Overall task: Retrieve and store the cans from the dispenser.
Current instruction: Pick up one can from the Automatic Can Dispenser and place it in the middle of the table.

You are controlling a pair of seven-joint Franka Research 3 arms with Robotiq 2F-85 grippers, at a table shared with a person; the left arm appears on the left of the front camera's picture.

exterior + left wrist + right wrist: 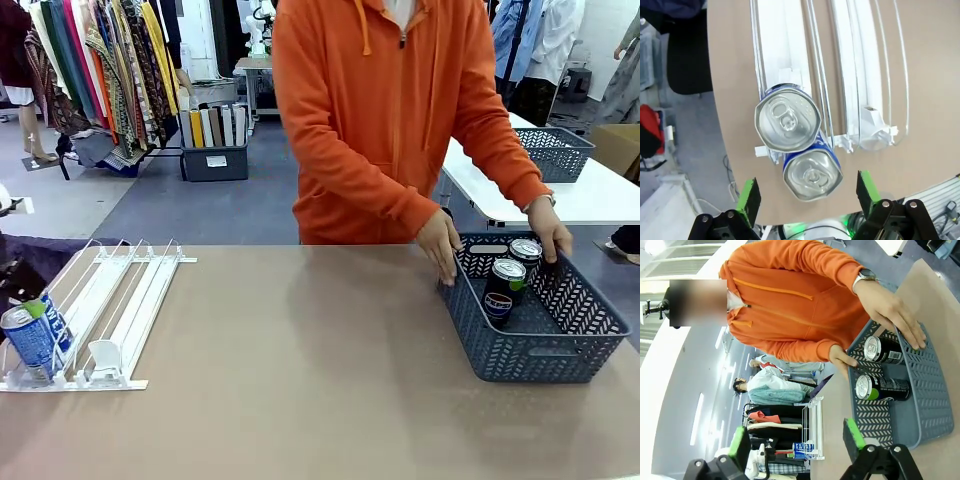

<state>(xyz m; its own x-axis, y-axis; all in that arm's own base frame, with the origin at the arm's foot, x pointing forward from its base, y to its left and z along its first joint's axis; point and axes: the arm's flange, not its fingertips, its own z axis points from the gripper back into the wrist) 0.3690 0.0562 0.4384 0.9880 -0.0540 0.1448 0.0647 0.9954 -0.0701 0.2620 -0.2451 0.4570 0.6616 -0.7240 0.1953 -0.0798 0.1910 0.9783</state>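
Above the cans [787,122], left gripper [807,195] gapes

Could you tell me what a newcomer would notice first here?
A person in a bright orange hoodie stands across the table, holding the grey basket with two black cans at the right. At the left, two blue cans sit at the white dispenser's low end, the left gripper above them, jaws open.
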